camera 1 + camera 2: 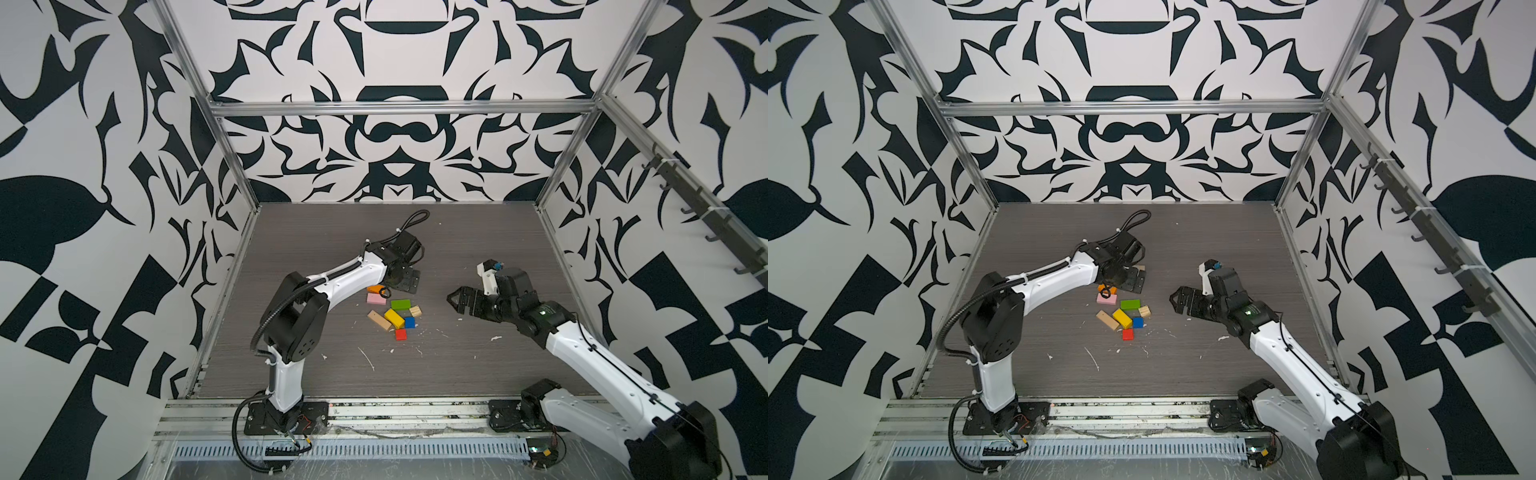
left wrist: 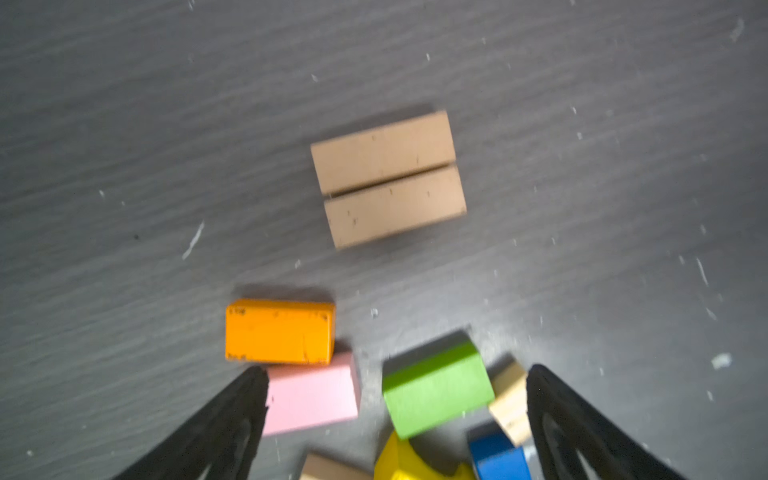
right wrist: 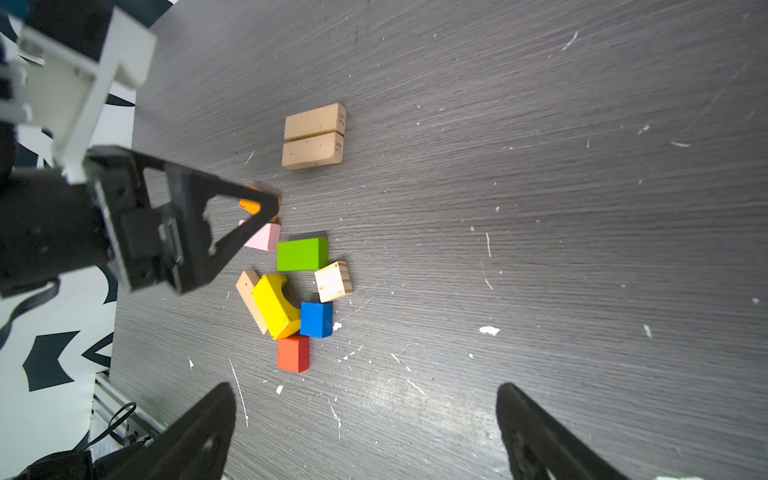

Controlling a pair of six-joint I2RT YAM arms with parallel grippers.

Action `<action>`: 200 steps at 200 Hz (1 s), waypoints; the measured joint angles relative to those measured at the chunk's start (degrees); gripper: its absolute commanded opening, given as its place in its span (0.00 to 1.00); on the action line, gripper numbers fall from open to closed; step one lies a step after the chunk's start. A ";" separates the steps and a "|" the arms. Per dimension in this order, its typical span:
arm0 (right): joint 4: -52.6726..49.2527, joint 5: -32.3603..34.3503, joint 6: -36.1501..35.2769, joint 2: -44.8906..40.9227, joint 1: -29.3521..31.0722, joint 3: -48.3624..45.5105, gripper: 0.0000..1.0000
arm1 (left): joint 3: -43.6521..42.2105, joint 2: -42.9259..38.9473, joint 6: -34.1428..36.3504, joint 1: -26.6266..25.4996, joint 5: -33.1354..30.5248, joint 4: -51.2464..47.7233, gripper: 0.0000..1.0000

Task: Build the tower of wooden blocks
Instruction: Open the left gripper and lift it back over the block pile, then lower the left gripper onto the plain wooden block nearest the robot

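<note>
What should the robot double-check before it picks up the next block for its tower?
1. Left gripper open, empty: ok.
2. Right gripper open, empty: ok.
3. Two tan bars side by side as a base: ok.
4. Room around orange block: cannot tell, pink block crowds it.
5. Third tan bar free to lift: not ok, yellow block lies against it.

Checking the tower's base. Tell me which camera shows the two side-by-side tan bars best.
The right wrist view: the two tan bars lie side by side, sharp and unblocked, apart from the loose blocks. The left wrist view shows them whole but blurred. In both top views the left arm hides them almost entirely.
</note>
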 measured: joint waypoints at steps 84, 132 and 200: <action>0.00 0.00 -0.66 1.64 0.00 0.24 1.00 | -16.98 -13.16 3.98 0.00 3.02 3.41 1.00; -0.02 -0.22 -0.66 1.66 0.00 0.57 1.00 | -24.20 -15.96 5.05 0.00 3.80 5.62 0.98; 0.00 -0.48 -0.66 2.40 0.00 0.90 1.00 | -28.35 -18.21 7.04 -0.76 3.50 8.11 0.97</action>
